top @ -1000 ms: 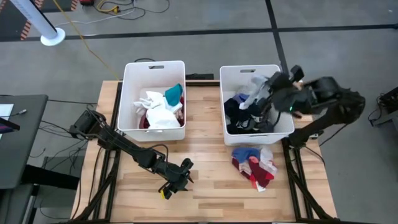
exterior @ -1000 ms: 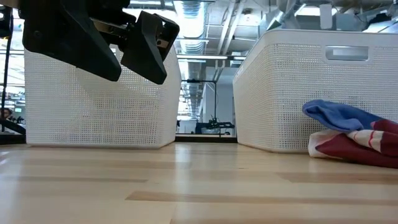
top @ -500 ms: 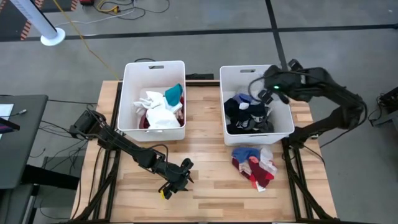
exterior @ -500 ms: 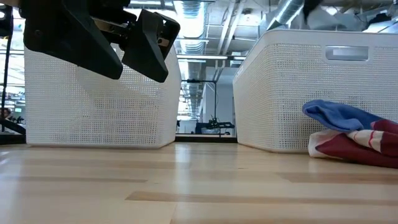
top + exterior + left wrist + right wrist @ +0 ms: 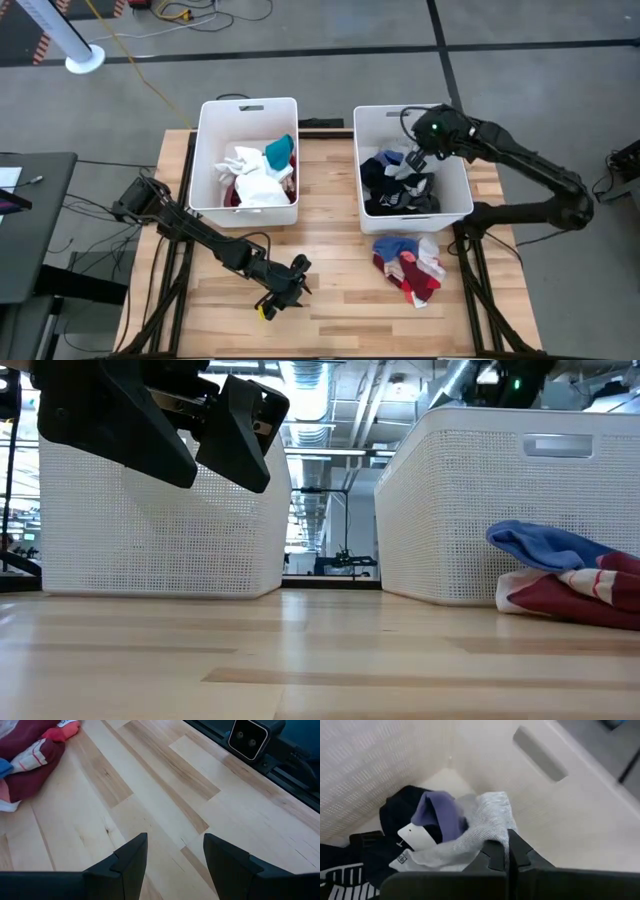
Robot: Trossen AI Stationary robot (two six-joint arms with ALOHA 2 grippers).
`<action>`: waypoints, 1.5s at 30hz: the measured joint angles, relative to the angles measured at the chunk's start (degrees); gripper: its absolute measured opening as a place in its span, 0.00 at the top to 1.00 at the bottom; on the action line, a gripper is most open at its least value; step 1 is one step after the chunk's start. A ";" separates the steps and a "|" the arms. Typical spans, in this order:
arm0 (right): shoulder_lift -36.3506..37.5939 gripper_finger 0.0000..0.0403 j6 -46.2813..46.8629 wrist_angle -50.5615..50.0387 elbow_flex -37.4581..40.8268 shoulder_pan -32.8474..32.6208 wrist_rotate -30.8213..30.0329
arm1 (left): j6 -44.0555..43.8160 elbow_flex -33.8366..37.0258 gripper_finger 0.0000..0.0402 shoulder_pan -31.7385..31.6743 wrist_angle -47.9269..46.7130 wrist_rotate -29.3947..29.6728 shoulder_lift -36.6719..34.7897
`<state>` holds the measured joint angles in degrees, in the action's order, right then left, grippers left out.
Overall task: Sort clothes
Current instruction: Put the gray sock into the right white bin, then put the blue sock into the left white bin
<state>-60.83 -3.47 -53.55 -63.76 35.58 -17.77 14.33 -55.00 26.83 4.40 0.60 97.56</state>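
Wooden boards make up the table (image 5: 330, 290), and grey floor shows past its far edge. Over the right bin (image 5: 458, 205) hangs the right gripper (image 5: 419, 160), its fingers pressed together and pinching the edge of a grey cloth (image 5: 485, 827). That cloth droops onto the dark clothes (image 5: 395, 188) lying in the same bin, next to a purple piece (image 5: 437, 810) and a white paper tag (image 5: 415, 837). The left gripper (image 5: 283, 292) waits low over the near side of the table, its fingers (image 5: 127, 862) spread apart with only bare wood between them. A small heap of blue, red and white clothes (image 5: 408, 265) lies on the table just in front of the right bin. White, teal and dark red clothes (image 5: 260, 172) fill the left bin (image 5: 205, 150).
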 joint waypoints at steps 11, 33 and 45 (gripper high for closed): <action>-4.23 1.00 -1.13 13.36 13.57 6.92 7.48 | -0.34 0.00 0.53 -1.19 0.07 0.07 0.00; -9.75 0.79 3.94 16.67 16.87 9.13 10.36 | -1.49 0.00 0.53 -1.53 -0.29 -0.01 0.02; 3.36 0.50 7.37 16.35 16.87 4.23 10.52 | -1.60 0.00 0.53 -1.57 -0.41 -0.02 0.02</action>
<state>-57.47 3.90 -37.21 -46.89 39.81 -7.25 12.73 -55.00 25.26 3.99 0.58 97.58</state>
